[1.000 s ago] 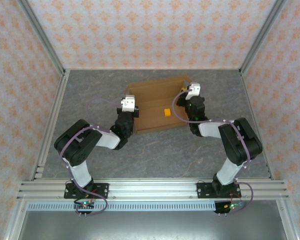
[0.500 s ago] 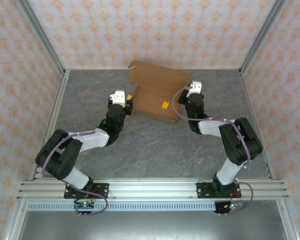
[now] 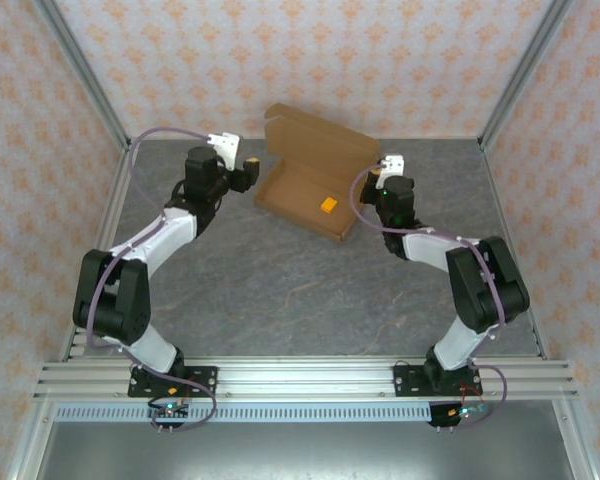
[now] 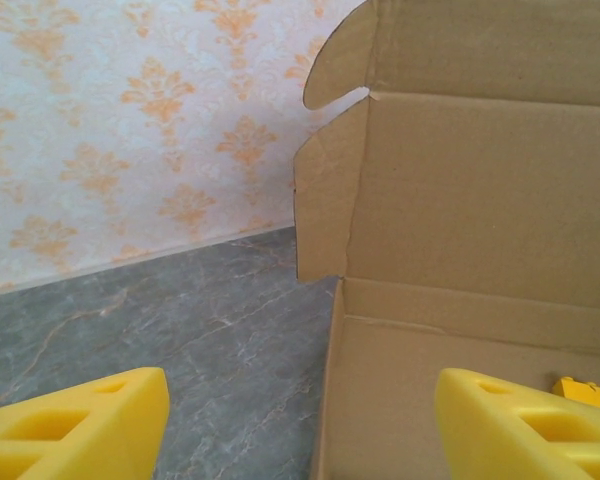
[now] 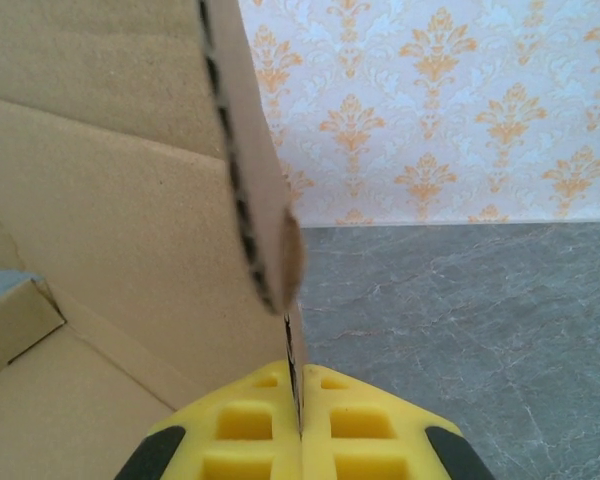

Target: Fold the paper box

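Grey table [image 3: 310, 300] from above: the paper box [image 3: 300, 190] sits by the far edge, lid up now; the left gripper [image 3: 248, 176] has let go and moved up and farther out, jaws wide apart. Left wrist: box just ahead. Right wrist: the right gripper [image 5: 300, 420] pinches its wall.

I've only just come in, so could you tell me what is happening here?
The paper box is partly folded: tray on the table, lid standing up at the back, a small orange block inside. The right arm has its jaws shut on a panel at the box's right end. The left arm has its jaws open beside the left end, gripping nothing.
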Action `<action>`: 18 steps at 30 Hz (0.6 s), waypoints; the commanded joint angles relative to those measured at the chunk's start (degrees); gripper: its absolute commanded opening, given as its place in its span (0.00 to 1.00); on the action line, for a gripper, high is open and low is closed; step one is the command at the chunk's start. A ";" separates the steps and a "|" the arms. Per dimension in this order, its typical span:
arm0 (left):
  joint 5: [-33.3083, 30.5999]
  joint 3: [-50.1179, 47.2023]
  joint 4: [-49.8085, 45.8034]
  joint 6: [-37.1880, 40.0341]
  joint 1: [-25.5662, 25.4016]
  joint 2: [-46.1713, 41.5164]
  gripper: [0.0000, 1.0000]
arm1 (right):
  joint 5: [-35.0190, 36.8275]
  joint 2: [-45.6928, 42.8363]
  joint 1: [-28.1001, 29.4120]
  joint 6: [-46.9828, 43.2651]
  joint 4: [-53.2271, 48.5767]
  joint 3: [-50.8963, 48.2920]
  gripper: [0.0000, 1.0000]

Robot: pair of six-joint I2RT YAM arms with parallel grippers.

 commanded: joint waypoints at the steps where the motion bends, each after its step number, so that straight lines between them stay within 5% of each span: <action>1: 7.02 5.66 -7.22 3.78 1.95 4.95 0.68 | -6.05 -2.49 -1.91 -1.20 -4.95 2.01 0.00; 9: 25.11 25.91 -11.50 8.48 4.96 23.27 0.70 | -9.09 -1.35 -2.66 -2.32 -7.76 4.18 0.00; 18: 28.66 50.88 -26.65 16.05 5.09 39.55 0.73 | -9.64 -0.97 -2.66 -2.80 -9.10 5.01 0.00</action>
